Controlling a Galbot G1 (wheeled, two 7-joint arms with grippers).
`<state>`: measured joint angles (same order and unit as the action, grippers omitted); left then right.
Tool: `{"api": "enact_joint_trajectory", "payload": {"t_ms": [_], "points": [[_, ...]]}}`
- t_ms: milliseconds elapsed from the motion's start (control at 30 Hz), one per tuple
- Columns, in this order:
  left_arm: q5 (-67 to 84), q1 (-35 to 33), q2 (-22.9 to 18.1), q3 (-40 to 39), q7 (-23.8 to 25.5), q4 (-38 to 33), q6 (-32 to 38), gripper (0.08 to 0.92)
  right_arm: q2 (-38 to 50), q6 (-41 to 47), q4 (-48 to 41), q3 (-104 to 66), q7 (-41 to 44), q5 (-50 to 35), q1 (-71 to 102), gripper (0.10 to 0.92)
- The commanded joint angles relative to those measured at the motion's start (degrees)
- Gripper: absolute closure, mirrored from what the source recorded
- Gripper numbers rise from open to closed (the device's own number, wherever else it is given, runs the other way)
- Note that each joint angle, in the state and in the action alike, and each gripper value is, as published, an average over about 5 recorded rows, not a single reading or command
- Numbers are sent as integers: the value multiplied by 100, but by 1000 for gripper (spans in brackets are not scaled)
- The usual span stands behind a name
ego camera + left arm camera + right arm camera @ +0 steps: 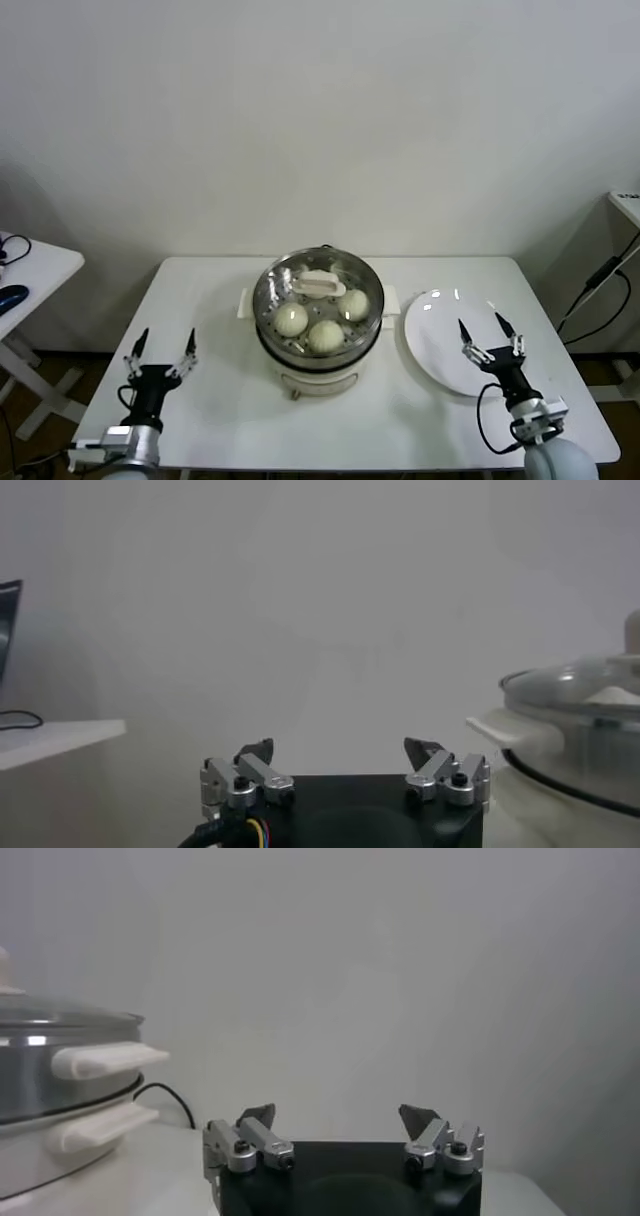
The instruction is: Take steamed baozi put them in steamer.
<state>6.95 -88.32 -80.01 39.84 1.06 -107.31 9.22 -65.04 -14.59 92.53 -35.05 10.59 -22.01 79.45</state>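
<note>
Head view is showing both arms low at the near edge of the white table, neither one holding anything. I am reading the left gripper as spread wide and empty, well apart from the steamer on its right side. The right gripper is likewise spread and empty, hanging over the near part of the white plate, which is carrying no buns.

Steamed baozi: I am counting three clearly inside the steamer, on the tray, with a possible fourth partly hidden behind the handle of the glass lid. Both wrist views are showing that lid seated on the pot. So I am judging the loading as finished, or very nearly.

Doing this step well, as I am judging it: I am keeping both claws open, lifting straight up before any sideways travel, and not brushing the lid or the steamer's side handles.

Room and edges: the steamer is sitting mid-table with bare surface on its left and the plate close on its right. The plate's far rim is lying near the right table edge, so I am avoiding any nudge outward there. A side table with cables is standing off the left end; black cables are trailing off the right. I am keeping elbows inboard.
</note>
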Motion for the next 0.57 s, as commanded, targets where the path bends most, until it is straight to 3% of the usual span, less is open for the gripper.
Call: {"api": "enact_joint_trajectory", "payload": {"t_ms": [33,567], "points": [[-16,74,3,86,89,304,208,177,-1,9,48,7,-68,-42,147,203],[-39,88,7,210,241,339,156,177,-32,30,77,7,5,-61,96,203]]}}
